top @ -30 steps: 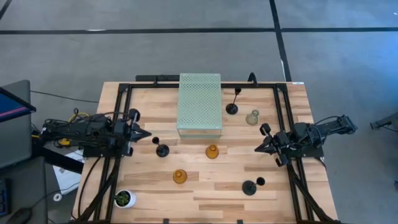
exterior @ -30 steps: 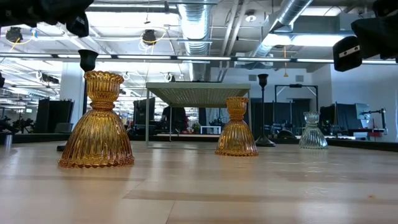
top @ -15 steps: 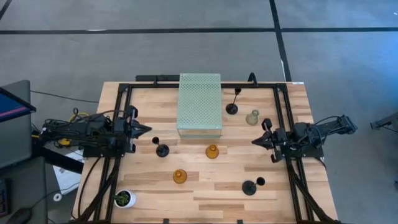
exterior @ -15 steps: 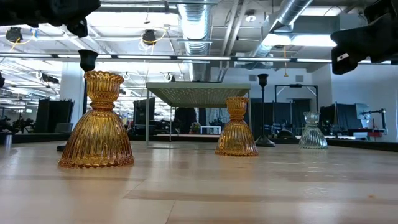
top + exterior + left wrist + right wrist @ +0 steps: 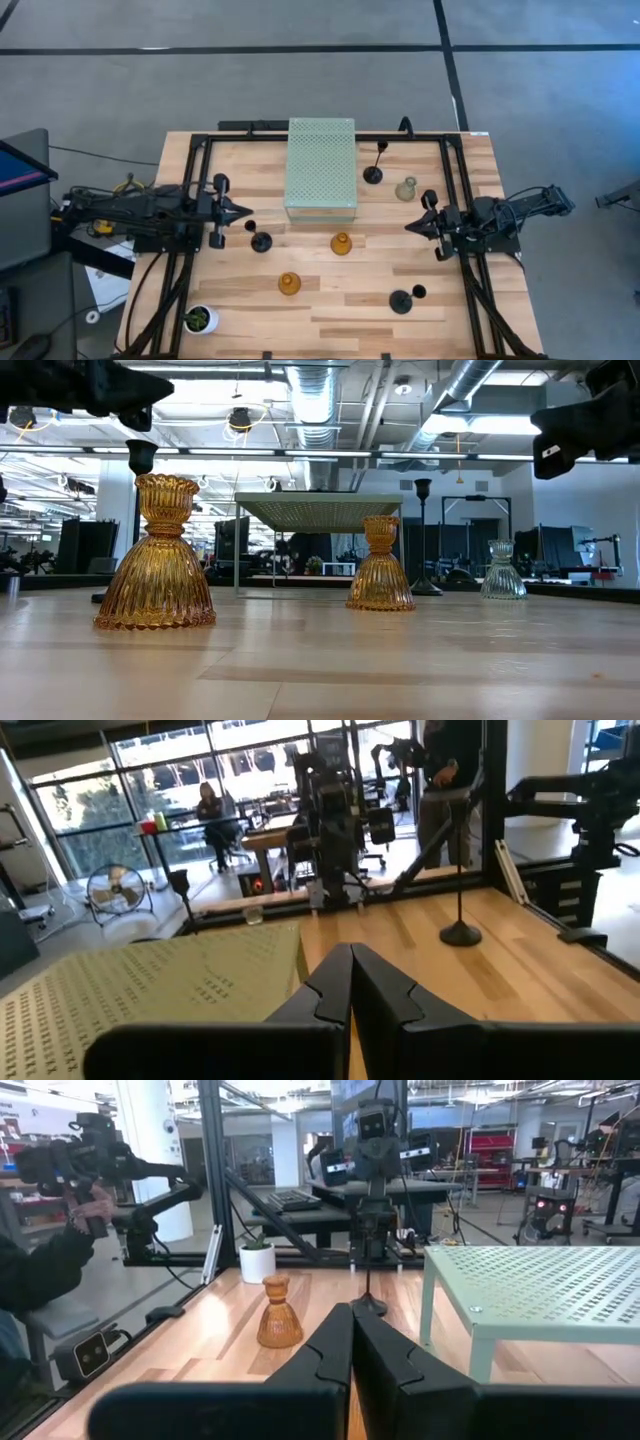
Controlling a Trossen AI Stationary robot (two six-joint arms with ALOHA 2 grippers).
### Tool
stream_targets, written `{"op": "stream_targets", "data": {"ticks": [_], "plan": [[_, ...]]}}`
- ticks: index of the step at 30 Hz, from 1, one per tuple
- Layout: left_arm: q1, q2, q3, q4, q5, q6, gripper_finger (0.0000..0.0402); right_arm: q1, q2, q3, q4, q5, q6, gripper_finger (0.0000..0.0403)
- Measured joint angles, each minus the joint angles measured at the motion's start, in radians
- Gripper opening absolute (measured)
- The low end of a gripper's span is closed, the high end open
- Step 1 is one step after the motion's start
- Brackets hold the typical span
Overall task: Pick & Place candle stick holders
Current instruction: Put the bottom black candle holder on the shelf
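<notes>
Both grippers are hovering closed and empty: left gripper beside a black holder, right gripper near the pale holder. Amber holders are standing mid-tabletop; in the low view both arms are cropped.

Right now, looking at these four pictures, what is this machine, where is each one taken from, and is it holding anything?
It is a robot with two dark jointed arms at a pale wooden table. One picture looks straight down, one looks level across the tabletop, and two come from cameras on the wrists.

On the table stand a pale green perforated stand, two squat amber glass candle holders, three black thin-stemmed candle holders, one pale grey-green candle holder and a white pot with a green plant.

The left gripper hangs over the table's left side, the right gripper over its right. Both are shut and hold nothing.
</notes>
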Motion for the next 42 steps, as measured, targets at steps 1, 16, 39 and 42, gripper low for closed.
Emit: {"op": "stream_targets", "data": {"ticks": [1, 16, 39, 42], "plan": [[0.0, 0.009, 0.0, 0.021, 0.0, 0.002, 0.0007, 0.0, 0.0, 0.0, 0.007, 0.0, 0.0, 0.0], [0.0, 0.05, 0.0, 0.194, 0.0, 0.005, 0.0007, 0.0, 0.0, 0.001, 0.184, 0.338, -0.167, 0.0], [0.0, 0.05, 0.0, 0.209, 0.0, -0.002, 0.0007, 0.002, -0.001, 0.269, -0.425, -0.117, 0.254, 0.0], [0.0, 0.052, 0.0, 0.208, 0.0, -0.002, 0.0007, 0.008, 0.0, 0.262, -0.447, -0.279, 0.351, 0.0]]}}
